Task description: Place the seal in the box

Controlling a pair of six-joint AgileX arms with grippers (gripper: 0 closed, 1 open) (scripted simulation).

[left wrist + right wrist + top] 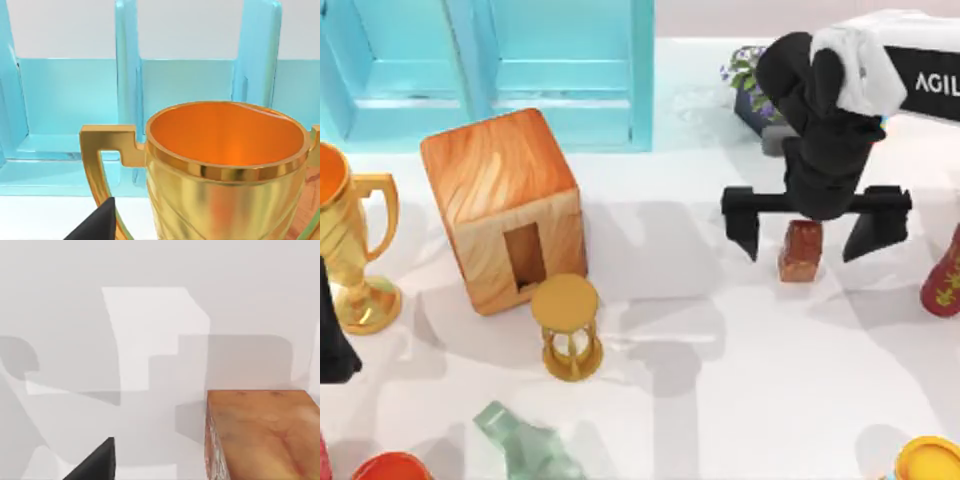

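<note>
- The right tool (814, 232) is seen at the right side of the desk (740, 380), hanging over the seal (801, 250) with its fingers spread wide, one on each side of the block and neither touching it.
- The seal stands upright on the desk, right between those two black fingers; in the right wrist view its reddish-brown top (262, 432) sits close under the camera, with one dark fingertip (97, 462) off to the side.
- The box (505, 205), a wooden cube with a slot-like opening in its front face, is parked well to the left of the seal, with bare desk between them.
- A small gold hourglass (567, 327) is placed just in front of the box.
- The left tool (335, 335) is found at the far left edge, beside the gold trophy (350, 250); whether it's open or closed can't be told.
- A turquoise rack (490, 70) is set along the back, and a dark red vase (945, 275) is seen at the right edge.
</note>
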